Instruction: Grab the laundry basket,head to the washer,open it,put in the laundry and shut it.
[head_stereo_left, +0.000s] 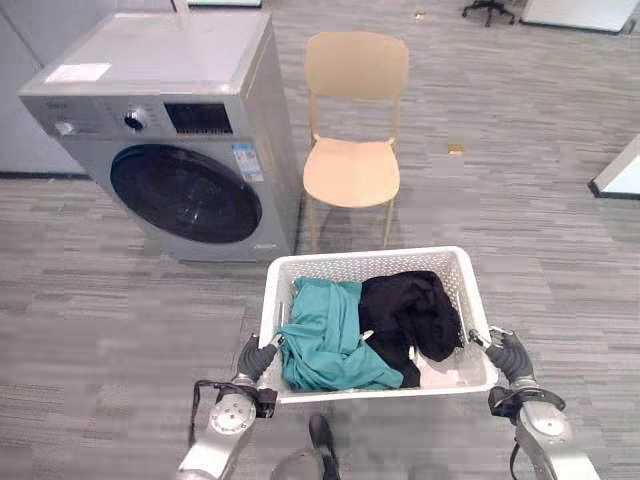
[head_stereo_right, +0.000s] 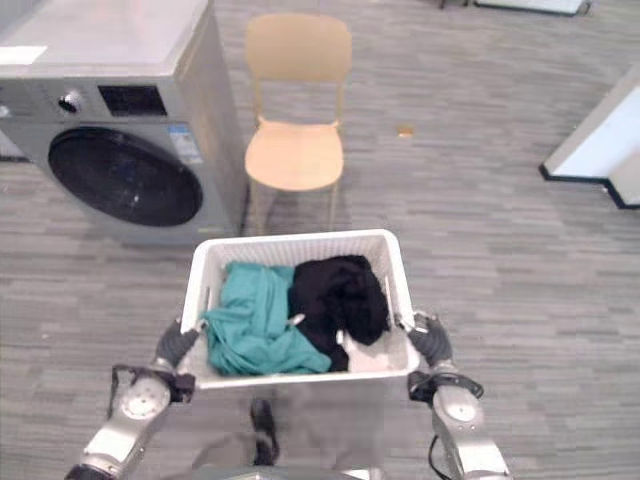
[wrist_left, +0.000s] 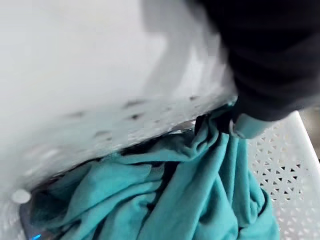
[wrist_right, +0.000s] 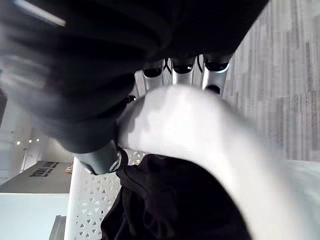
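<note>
Ahead and to the robot's left stands the washer (head_stereo_left: 165, 140), its round dark door (head_stereo_left: 185, 193) shut and facing the robot; a pale wooden chair (head_stereo_left: 352, 130) sits just beside it on the right. The laundry basket (head_stereo_left: 372, 262) hangs between the two arms, its long axis running side to side across the robot's front, so the washer lies beyond the basket's far-left corner and the left arm is the nearer one to the door. Inside, a teal garment (head_stereo_left: 325, 338) fills the left half and a black garment (head_stereo_left: 410, 312) the right.

The left hand (head_stereo_left: 254, 358) is at the basket's left rim; its wrist view shows rim and cloth, and its fingers are closed on the rim. The right hand (wrist_right: 182, 67) has its thumb hooked over the right rim, fingers outside, clamped on it.
</note>
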